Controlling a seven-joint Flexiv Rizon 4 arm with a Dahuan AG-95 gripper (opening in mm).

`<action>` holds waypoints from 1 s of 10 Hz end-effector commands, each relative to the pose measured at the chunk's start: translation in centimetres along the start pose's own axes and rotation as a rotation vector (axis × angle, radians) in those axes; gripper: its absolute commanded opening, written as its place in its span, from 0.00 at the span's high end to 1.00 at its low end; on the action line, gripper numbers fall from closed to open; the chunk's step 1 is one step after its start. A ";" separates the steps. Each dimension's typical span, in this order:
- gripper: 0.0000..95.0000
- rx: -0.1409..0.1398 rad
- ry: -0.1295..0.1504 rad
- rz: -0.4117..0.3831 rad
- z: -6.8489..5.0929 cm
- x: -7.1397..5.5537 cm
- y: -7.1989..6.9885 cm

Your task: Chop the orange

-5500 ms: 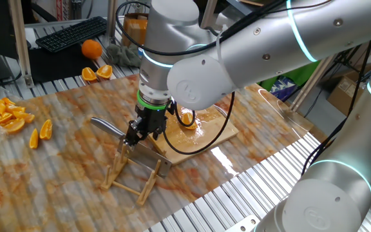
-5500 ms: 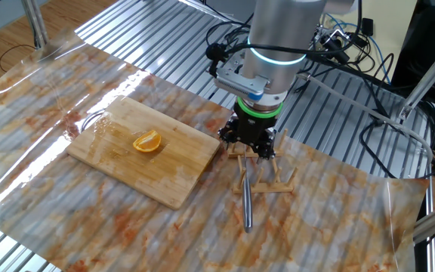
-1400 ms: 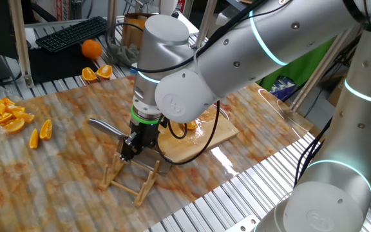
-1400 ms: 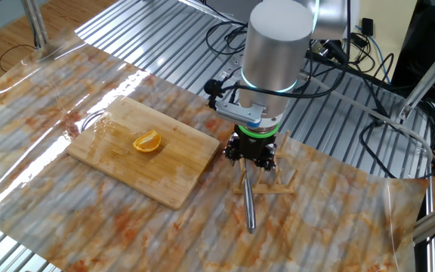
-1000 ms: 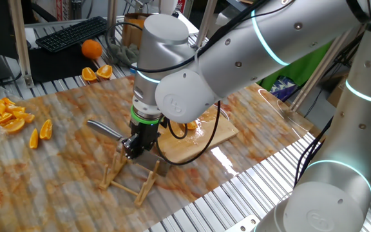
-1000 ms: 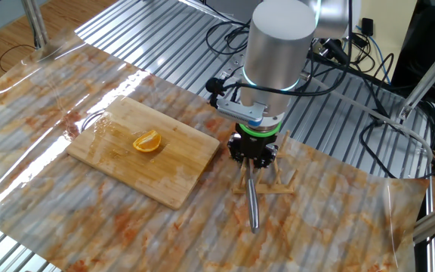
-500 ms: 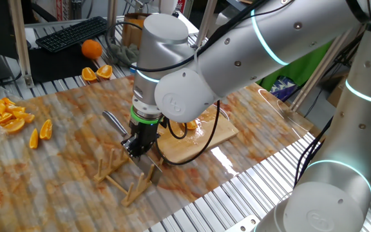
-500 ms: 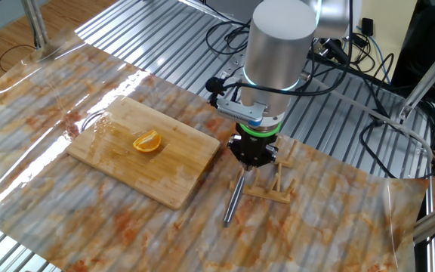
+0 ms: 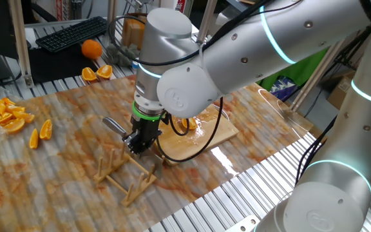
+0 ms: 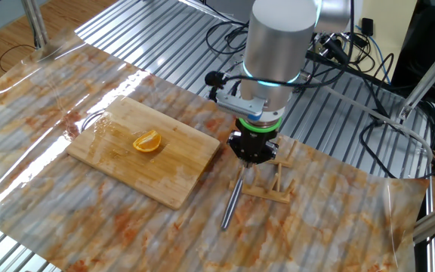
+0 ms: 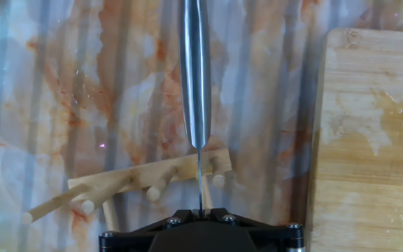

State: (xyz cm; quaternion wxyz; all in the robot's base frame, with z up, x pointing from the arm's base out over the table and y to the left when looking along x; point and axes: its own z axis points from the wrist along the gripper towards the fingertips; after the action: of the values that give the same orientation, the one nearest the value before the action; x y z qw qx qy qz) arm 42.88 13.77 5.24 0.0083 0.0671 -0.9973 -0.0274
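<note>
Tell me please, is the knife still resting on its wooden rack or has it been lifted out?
Still on its rack: the end effector is shut on the knife, which slants across the wooden rack.

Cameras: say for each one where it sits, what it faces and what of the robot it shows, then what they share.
One fixed view: on the knife rack's side, facing the arm, orange heap at left.
The other fixed view: opposite side, high, facing cutting board, orange, gripper.
Hand view: on the hand, looking down at the knife; the gripper's fingers show, shut on the blade.
Shared: knife, rack, board.
</note>
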 end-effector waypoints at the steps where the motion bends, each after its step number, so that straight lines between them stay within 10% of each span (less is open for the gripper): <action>1: 1.00 -0.021 -0.008 0.034 -0.4 -0.4 0.0; 10: 1.00 -0.020 0.032 0.085 -1.3 -1.2 0.0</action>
State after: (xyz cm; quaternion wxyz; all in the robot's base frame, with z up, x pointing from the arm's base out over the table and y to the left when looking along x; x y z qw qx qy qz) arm 44.15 13.92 6.42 0.0250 0.0254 -0.9988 -0.0348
